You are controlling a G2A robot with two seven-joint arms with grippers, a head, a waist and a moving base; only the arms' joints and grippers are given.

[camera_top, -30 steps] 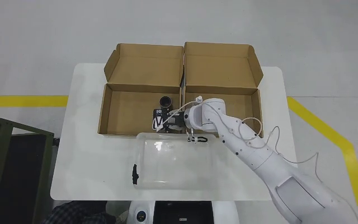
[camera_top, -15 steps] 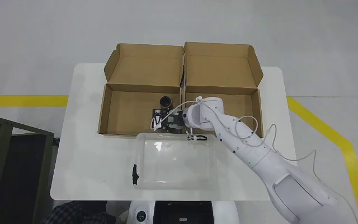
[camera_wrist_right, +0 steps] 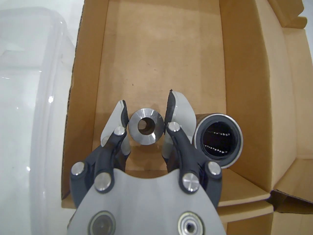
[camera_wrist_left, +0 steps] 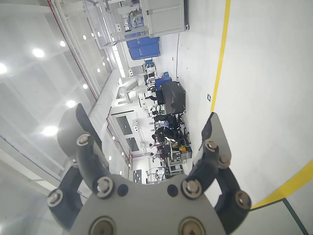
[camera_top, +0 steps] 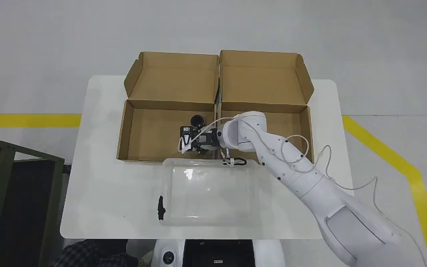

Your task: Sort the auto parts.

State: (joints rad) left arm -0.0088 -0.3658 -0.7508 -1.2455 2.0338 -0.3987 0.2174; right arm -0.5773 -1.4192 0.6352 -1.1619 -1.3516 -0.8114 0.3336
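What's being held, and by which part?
Right gripper: silver metal ring-shaped bushing, pinched across its outer sides between the jaws. Left gripper: nothing.

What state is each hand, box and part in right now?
left box, lid open
right box, lid open
left hand, open, empty
right hand, shut on metal sleeve
metal sleeve, gripped over left box
bearing, standing on its end in left box
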